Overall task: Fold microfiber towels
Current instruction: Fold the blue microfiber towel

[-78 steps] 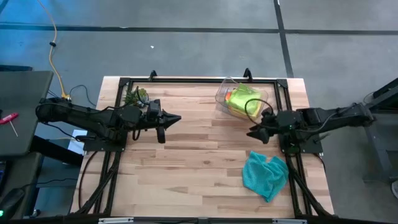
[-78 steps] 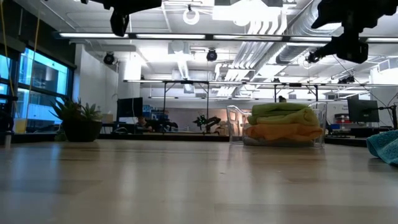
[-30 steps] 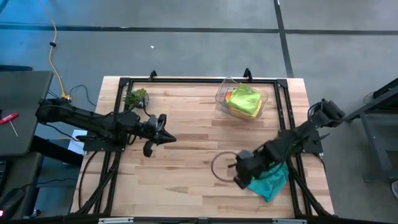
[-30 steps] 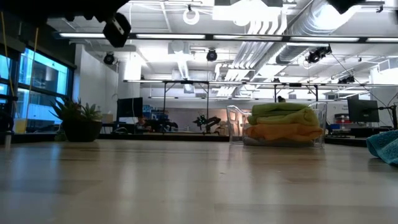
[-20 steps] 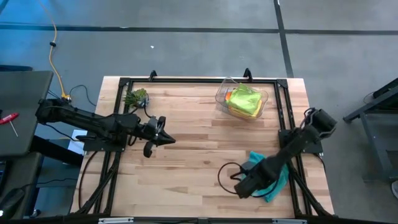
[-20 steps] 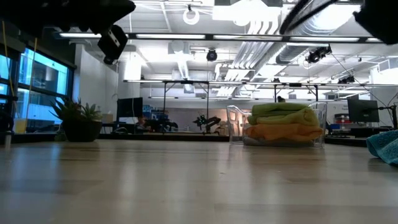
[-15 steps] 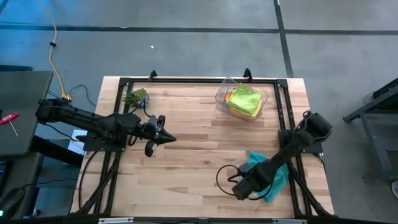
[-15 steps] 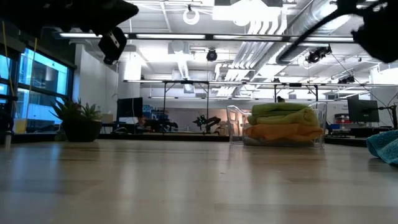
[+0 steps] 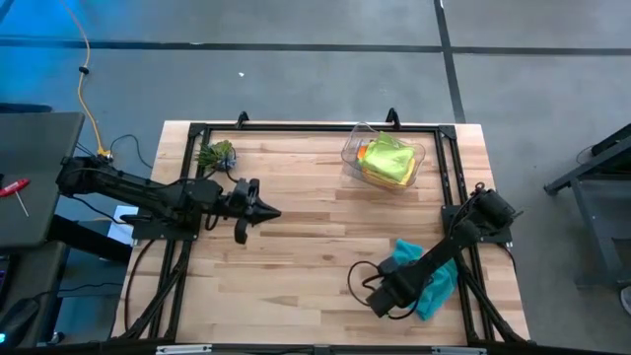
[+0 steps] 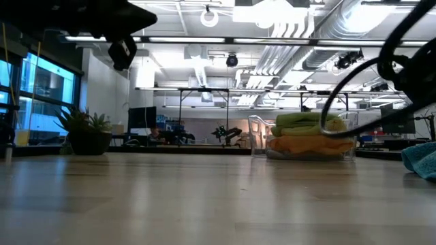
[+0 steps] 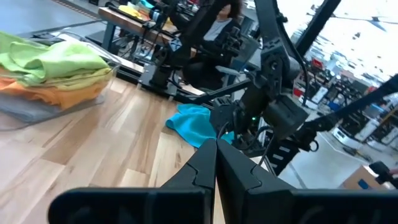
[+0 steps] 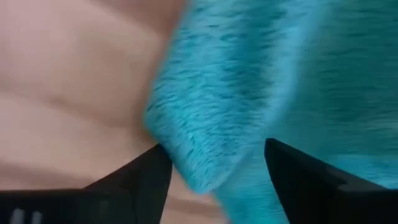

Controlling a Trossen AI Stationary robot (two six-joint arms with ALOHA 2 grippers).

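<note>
On the butcher-block table (image 9: 296, 247), at about five o'clock in the high view, a crumpled teal microfiber towel (image 9: 434, 281) is lain over by the right arm. At one o'clock a clear plastic bin (image 9: 355, 150) is seen, with lime green (image 9: 386, 156), orange (image 10: 306, 144) and grey towels stacked inside. At nine o'clock the left gripper (image 9: 258, 213) is held pinched shut above the wood. Over the teal corner the right gripper (image 12: 214, 163) is spread wide, one fold seen between its fingers.
</note>
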